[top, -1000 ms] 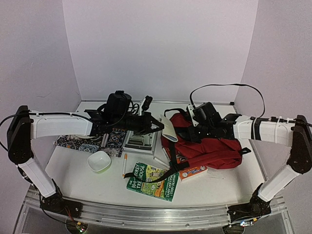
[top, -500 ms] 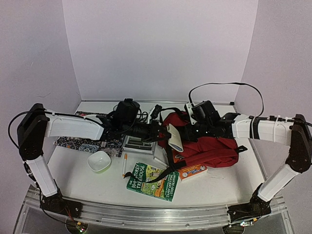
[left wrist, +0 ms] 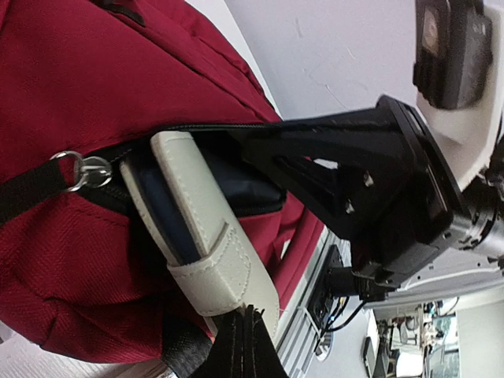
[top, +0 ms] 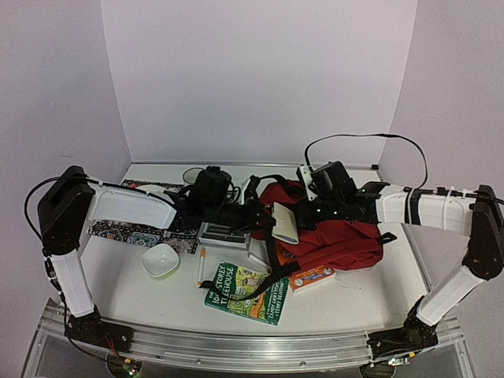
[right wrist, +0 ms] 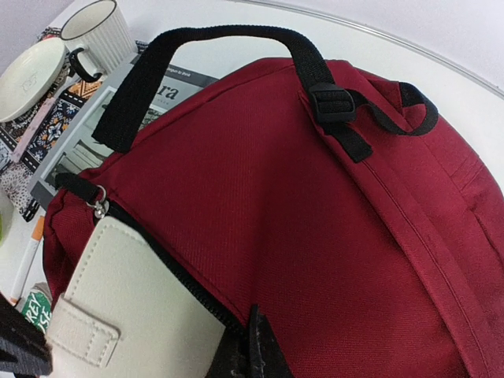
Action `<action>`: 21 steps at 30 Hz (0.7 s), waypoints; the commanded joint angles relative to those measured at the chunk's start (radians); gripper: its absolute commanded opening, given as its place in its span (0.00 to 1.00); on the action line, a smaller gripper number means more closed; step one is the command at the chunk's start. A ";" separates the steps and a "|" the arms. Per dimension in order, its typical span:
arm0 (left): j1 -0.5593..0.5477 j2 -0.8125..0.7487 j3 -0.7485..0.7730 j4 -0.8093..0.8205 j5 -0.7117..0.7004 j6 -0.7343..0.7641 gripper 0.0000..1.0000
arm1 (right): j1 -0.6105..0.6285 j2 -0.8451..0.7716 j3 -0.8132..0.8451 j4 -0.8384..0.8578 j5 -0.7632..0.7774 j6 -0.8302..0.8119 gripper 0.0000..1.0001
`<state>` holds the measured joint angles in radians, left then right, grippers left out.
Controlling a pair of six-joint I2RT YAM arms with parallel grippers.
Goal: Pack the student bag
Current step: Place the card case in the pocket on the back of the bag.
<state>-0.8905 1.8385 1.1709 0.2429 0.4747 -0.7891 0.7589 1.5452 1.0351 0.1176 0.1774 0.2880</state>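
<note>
The dark red student bag (top: 346,236) lies right of centre, its black zipper mouth facing left. My left gripper (top: 266,218) is shut on a cream case (top: 285,223) with a strap and a navy inside. In the left wrist view the fingertips (left wrist: 244,335) pinch the case (left wrist: 205,228) at its near end, and its far end sits inside the bag's (left wrist: 94,71) open zipper. My right gripper (top: 305,214) is shut on the fabric edge of the bag's opening, which also shows in the right wrist view (right wrist: 256,350), with the bag (right wrist: 315,181) above and the case (right wrist: 134,315) beside it.
A green book (top: 246,293) and an orange box (top: 311,277) lie in front of the bag. A white bowl (top: 160,260), an orange pencil (top: 201,266), a grey book (top: 224,231) and a patterned mat (top: 134,234) are at left. A ribbed mug (right wrist: 98,31) stands behind.
My left gripper has carried the cream case rightward and lower, from beside the bag into its zipper opening. The right gripper has kept its hold on the bag's edge.
</note>
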 commanded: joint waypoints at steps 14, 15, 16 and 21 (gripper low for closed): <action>0.019 0.017 -0.035 0.061 -0.228 -0.295 0.00 | 0.038 -0.103 -0.007 0.076 0.089 0.095 0.00; 0.019 0.016 -0.041 0.061 -0.226 -0.304 0.00 | 0.040 -0.102 -0.003 0.076 0.096 0.095 0.00; 0.019 0.016 -0.045 0.061 -0.218 -0.313 0.00 | 0.040 -0.099 0.001 0.076 0.103 0.095 0.00; -0.002 0.013 -0.032 0.050 -0.174 -0.313 0.00 | 0.044 -0.077 0.018 0.076 0.155 0.096 0.00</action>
<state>-0.8861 1.8421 1.1343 0.2647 0.2895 -1.0757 0.7921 1.4998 1.0134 0.1447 0.2594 0.3663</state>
